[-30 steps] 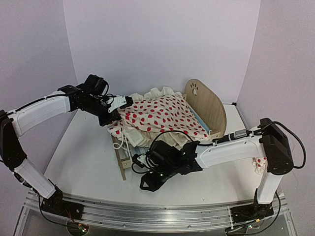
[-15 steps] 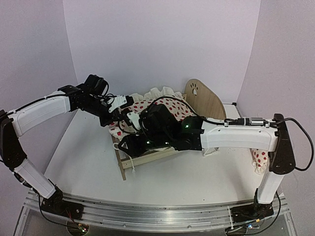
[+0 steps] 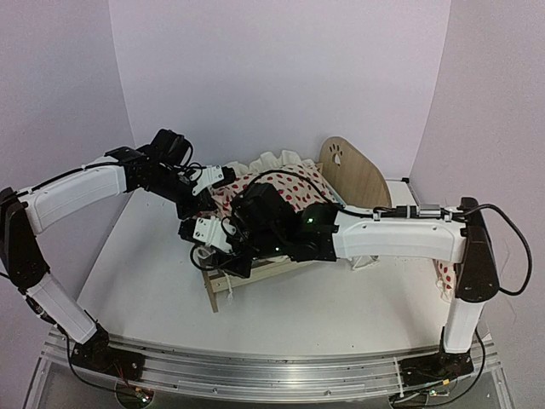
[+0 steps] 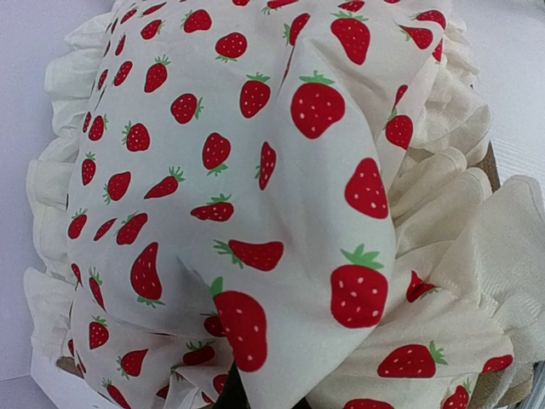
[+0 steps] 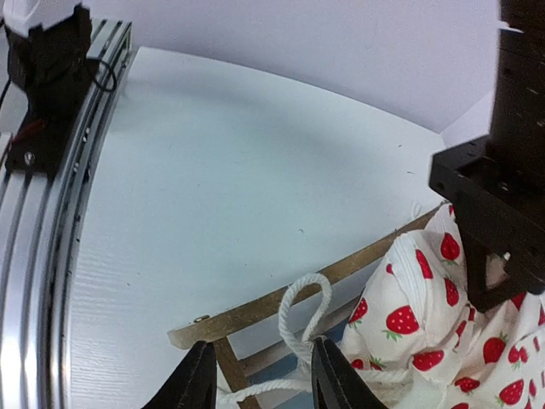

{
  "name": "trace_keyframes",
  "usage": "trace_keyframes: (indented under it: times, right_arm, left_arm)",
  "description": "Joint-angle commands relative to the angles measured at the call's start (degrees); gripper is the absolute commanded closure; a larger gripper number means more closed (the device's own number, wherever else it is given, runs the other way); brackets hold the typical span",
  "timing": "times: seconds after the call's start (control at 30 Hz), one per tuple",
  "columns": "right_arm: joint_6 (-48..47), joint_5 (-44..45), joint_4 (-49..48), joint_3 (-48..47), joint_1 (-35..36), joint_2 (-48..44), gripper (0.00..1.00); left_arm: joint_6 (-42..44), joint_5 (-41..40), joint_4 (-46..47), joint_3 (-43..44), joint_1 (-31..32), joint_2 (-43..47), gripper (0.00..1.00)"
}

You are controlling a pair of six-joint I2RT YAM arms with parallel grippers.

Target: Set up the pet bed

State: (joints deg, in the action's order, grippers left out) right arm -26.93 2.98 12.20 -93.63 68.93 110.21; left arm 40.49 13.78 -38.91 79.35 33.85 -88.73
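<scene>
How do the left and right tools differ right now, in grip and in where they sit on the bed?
Grip: the left tool is shut, pinching the strawberry duvet; the right tool stands open and holds nothing.
Place: the left tool is up at the duvet's foot-end corner; the right tool is about as high, by the footboard, with a white cord loop ahead of its fingers.
Shared: both work the foot end of the pet bed.
</scene>
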Motion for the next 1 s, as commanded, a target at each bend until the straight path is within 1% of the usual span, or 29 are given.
trace_keyframes:
  times: [0.0, 0.07, 0.2, 0.27, 0.33, 0.37, 0.6, 0.63, 0.7, 0.77, 0.8, 0.83, 0.87, 0.97]
  right_arm:
    - [-19.26, -1.02, 5.52, -4.62, -0.01, 3.76, 0.61]
    - [-21.83, -0.33, 7.49, -6.41, 0.04, 5.46, 0.61]
    - [-25.54, 2.74, 8.01, -9.84, 0.07, 8.36, 0.62]
    - [-27.21, 4.12, 7.93, -11.26, 0.03, 9.94, 0.64]
    - [-28.59, 5.99, 7.92, -12.24, 0.01, 11.06, 0.69]
    - [-29.04, 6.97, 7.88, -12.47, 0.01, 11.38, 0.71]
    - [-29.42, 9.01, 7.81, -13.28, -0.55, 12.05, 0.75]
    - [-29.37, 9.34, 7.79, -13.33, -0.68, 12.17, 0.76]
    - [-28.62, 9.26, 7.83, -13.71, -0.97, 12.44, 0.84]
    - [-26.94, 9.25, 7.89, -14.37, -0.98, 12.56, 0.95]
    - [-25.26, 9.25, 7.98, -14.95, -1.0, 12.44, 0.98]
    - [-22.89, 9.27, 8.11, -15.79, -1.03, 12.24, 1.0]
    - [-18.44, 8.87, 8.49, -16.67, -1.15, 11.59, 1.0]
    - [-3.85, 3.06, 9.65, -18.45, -2.93, 8.42, 1.0]
  left_arm:
    - [0.14, 0.57, 1.73, 2.66, 0.25, -0.51, 1.0]
    - [0.2, 0.42, 1.65, 2.73, 0.25, -0.64, 1.0]
    - [0.46, 0.28, 1.55, 2.9, 0.3, -0.79, 1.0]
    - [0.32, 0.36, 1.55, 2.97, 0.28, -0.93, 1.0]
    - [0.21, 0.45, 1.55, 3.08, 0.26, -0.92, 1.0]
    - [0.21, 0.45, 1.55, 3.14, 0.26, -0.94, 1.0]
    - [0.47, 0.28, 1.55, 3.33, 0.25, -0.99, 1.0]
    - [0.47, 0.3, 1.55, 3.36, 0.25, -1.01, 1.0]
    - [0.51, 0.28, 1.55, 3.44, 0.28, -1.11, 1.0]
    - [0.5, 0.28, 1.55, 3.57, 0.26, -1.17, 1.0]
    - [0.41, 0.3, 1.55, 3.61, 0.26, -1.16, 1.0]
    - [0.26, 0.28, 1.55, 3.62, 0.26, -1.13, 1.0]
    - [0.15, 0.28, 1.46, 3.69, 0.27, -1.12, 1.0]
    - [-0.15, 0.25, 1.14, 3.43, 0.28, -0.79, 1.0]
